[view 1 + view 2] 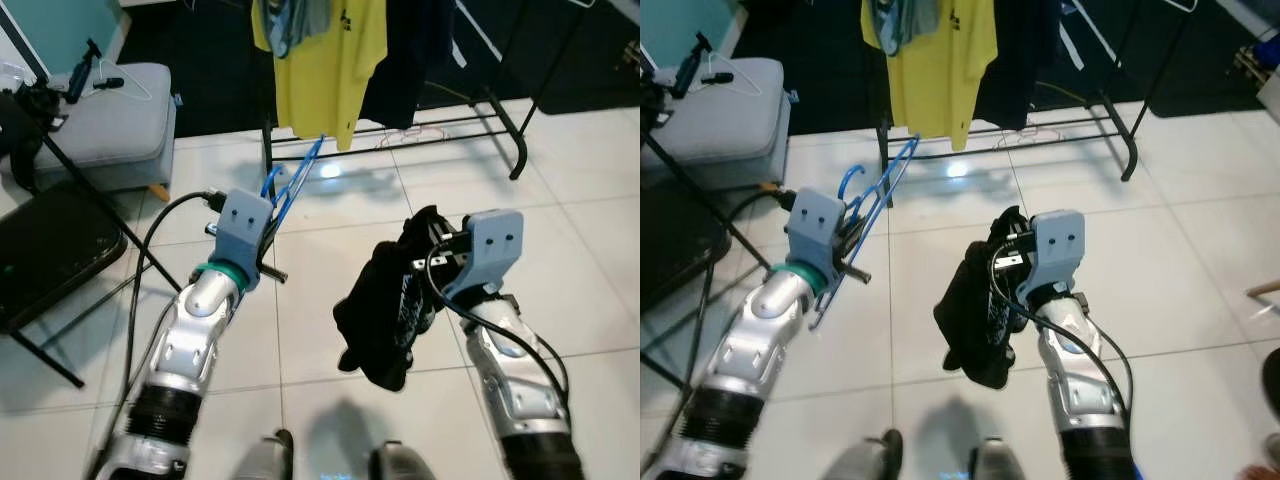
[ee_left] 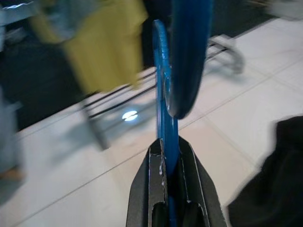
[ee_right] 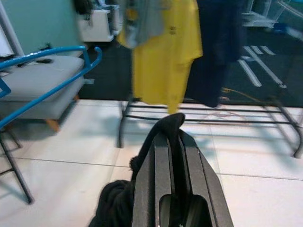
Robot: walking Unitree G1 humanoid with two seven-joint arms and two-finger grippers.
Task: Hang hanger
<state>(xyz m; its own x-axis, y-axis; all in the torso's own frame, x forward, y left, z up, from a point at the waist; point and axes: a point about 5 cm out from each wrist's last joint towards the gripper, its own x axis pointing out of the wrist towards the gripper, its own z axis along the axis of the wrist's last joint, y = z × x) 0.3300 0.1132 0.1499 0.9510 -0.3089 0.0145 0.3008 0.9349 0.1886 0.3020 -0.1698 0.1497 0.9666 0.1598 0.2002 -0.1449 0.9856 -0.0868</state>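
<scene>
Standing short of the clothes rack [image 1: 500, 125], I hold the blue hanger [image 1: 290, 190] in my left gripper [image 2: 170, 156], jaws closed on its thin bar, hook pointing toward the rack. My right gripper [image 3: 176, 137] is clamped on a black garment [image 1: 385, 310], which hangs limp. The hanger looks light, stiff and slick; the grip belongs near its hook. The yellow shirt [image 1: 325, 60] already hangs there.

A blue hanger [image 1: 290, 190], a black garment [image 1: 385, 310], a yellow shirt [image 1: 325, 60], white floor tiles [image 1: 580, 220].
</scene>
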